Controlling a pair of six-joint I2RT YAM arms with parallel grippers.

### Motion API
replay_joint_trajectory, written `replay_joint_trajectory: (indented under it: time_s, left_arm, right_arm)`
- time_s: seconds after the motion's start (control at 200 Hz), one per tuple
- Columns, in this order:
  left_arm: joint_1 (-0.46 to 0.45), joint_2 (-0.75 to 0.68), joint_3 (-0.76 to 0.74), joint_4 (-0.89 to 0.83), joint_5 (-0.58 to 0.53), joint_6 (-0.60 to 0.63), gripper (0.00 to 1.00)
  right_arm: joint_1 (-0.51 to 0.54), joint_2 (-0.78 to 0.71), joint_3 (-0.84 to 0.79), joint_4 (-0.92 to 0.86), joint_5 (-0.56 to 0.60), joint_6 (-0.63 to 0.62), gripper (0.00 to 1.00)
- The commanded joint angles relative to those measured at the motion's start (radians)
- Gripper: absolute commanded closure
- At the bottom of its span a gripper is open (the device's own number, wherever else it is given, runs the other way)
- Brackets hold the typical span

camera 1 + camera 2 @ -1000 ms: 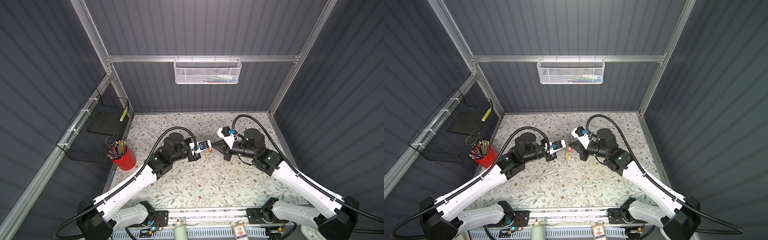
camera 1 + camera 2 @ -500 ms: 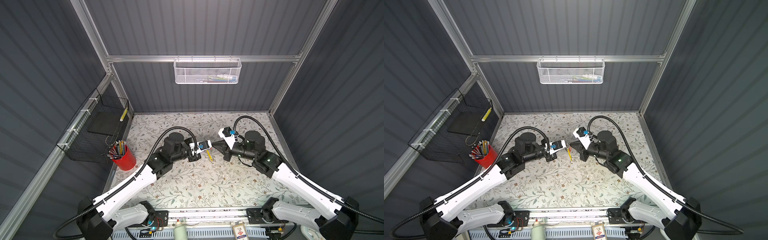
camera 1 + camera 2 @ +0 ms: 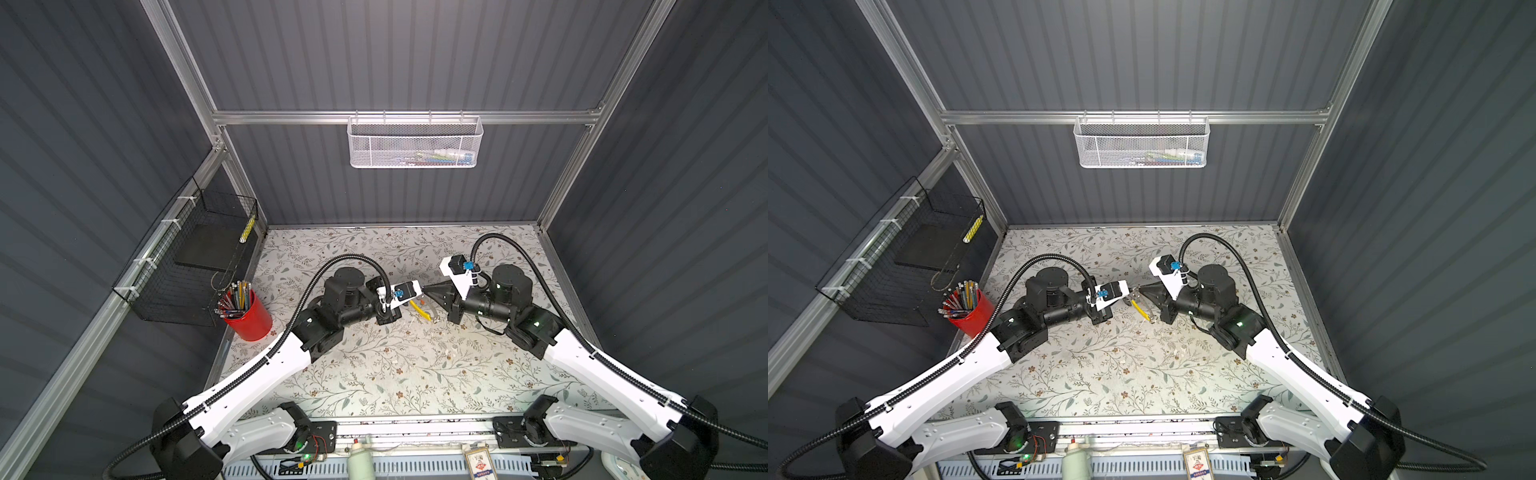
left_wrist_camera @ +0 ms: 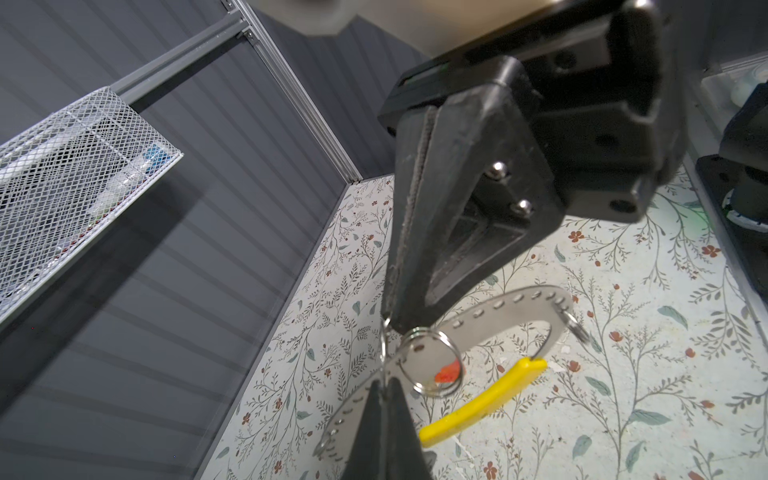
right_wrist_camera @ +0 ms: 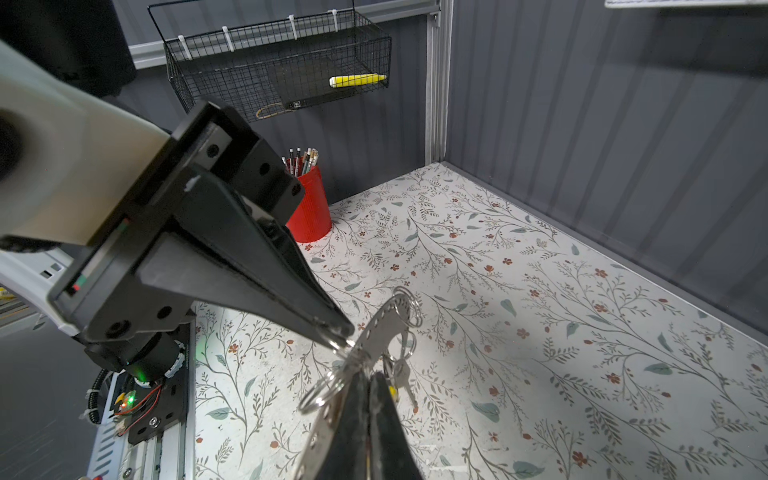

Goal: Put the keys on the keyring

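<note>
The keyring (image 4: 498, 307), a studded grey band with a yellow segment (image 4: 482, 399), hangs above the table between both grippers; its yellow part shows in both top views (image 3: 417, 309) (image 3: 1139, 309). Small split rings are threaded on the band (image 5: 382, 328). One stands edge-on between the two tips. My left gripper (image 4: 384, 384) is shut on it. From the opposite side my right gripper (image 5: 365, 376) has its jaws pressed together at the same spot. Silvery keys (image 5: 401, 374) dangle below the band, and a red tag (image 4: 446, 374) shows through another ring.
A red cup of pencils (image 3: 248, 318) stands at the table's left edge. Above it a black wire basket (image 3: 199, 266) hangs on the left wall. A white mesh basket (image 3: 415, 143) hangs on the back wall. The floral table (image 3: 395, 365) lies below.
The right arm's wrist has shifted slightly to the right and the hanging keyring has swung a little with it. Both grippers stay tip to tip.
</note>
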Motion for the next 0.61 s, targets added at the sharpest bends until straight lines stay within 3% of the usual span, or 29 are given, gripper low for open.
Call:
replay_joint_trajectory:
  time_s: [0.0,0.085,0.255,0.43,0.6]
  left_arm:
    - [-0.006,-0.024,-0.013,0.094,0.098,-0.053,1.0]
    - [-0.003,-0.011,-0.019,0.109,0.131,-0.07,1.0]
    - [0.036,0.025,-0.031,0.167,0.241,-0.14,1.0]
    - [0.099,0.065,-0.029,0.226,0.377,-0.218,1.0]
    - [0.121,0.093,-0.021,0.255,0.45,-0.247,1.0]
  right_arm:
    - [-0.028,0.005,-0.007,0.005,-0.046,0.022,0.74]
    - [-0.052,-0.015,-0.012,-0.015,-0.047,0.001,0.62]
    - [-0.095,-0.08,-0.022,-0.046,-0.102,-0.103,0.54]
    - [-0.109,-0.103,0.016,-0.153,-0.185,-0.261,0.55]
    - [-0.119,-0.092,0.06,-0.2,-0.22,-0.328,0.57]
